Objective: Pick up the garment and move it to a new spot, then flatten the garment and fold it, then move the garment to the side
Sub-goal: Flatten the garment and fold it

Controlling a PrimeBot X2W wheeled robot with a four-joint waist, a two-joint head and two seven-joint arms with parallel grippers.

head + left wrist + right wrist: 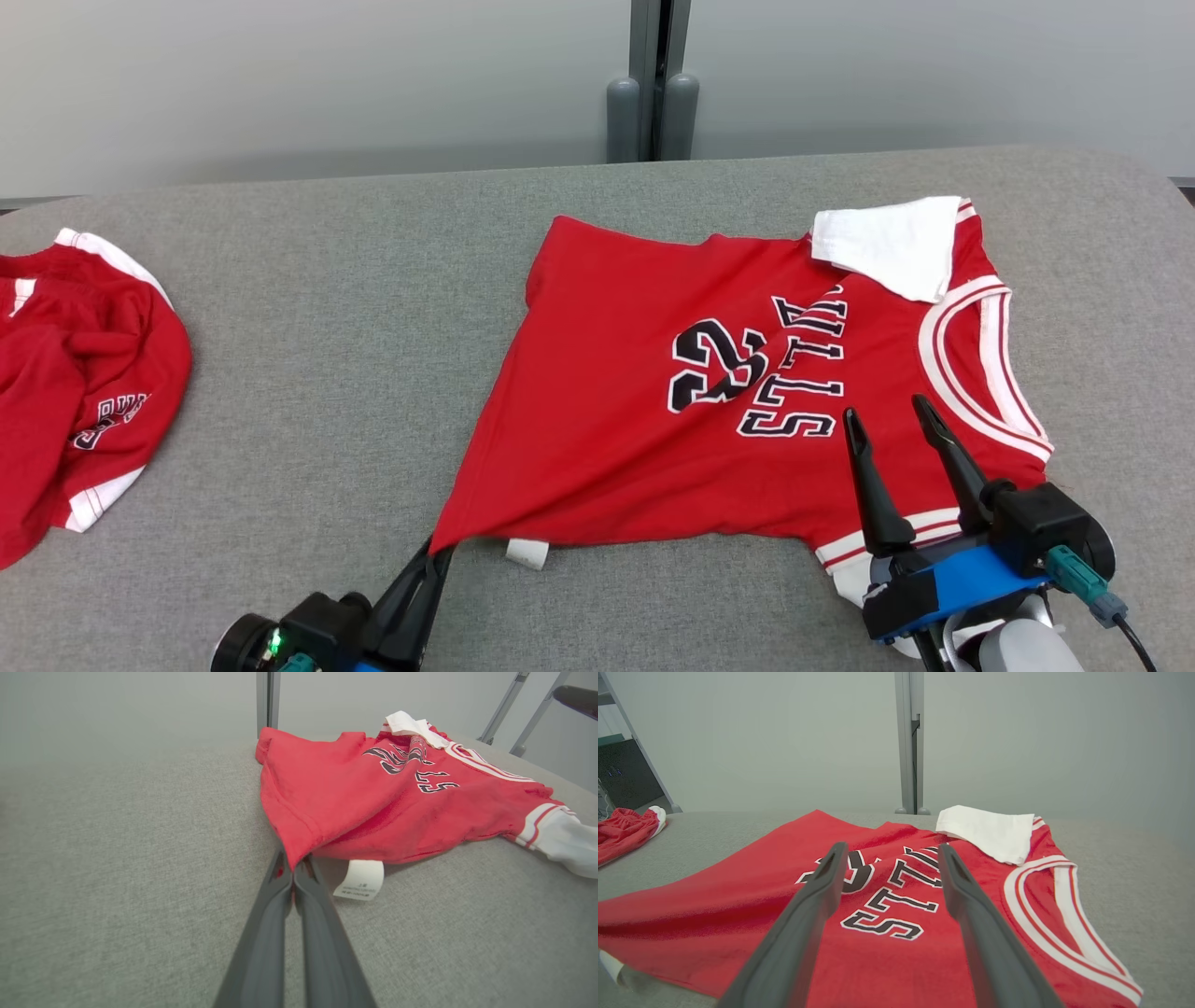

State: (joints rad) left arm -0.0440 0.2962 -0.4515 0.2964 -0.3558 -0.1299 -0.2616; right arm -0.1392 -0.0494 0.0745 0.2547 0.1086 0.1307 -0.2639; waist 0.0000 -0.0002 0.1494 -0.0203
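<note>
Left gripper [437, 553], at the near edge of the table [308, 308], has its jaws closed tight on the near left hem corner of the jersey [616, 420]. A white label [527, 553] lies just beside the pinch. Right gripper [892, 406] hovers over the jersey's near right part, jaws spread wide, holding nothing. Jersey lies spread mid-table, print up, with one white sleeve [887, 245] folded onto its far right corner. A second garment [84, 392], also red, lies crumpled well apart at the table's left edge.
</note>
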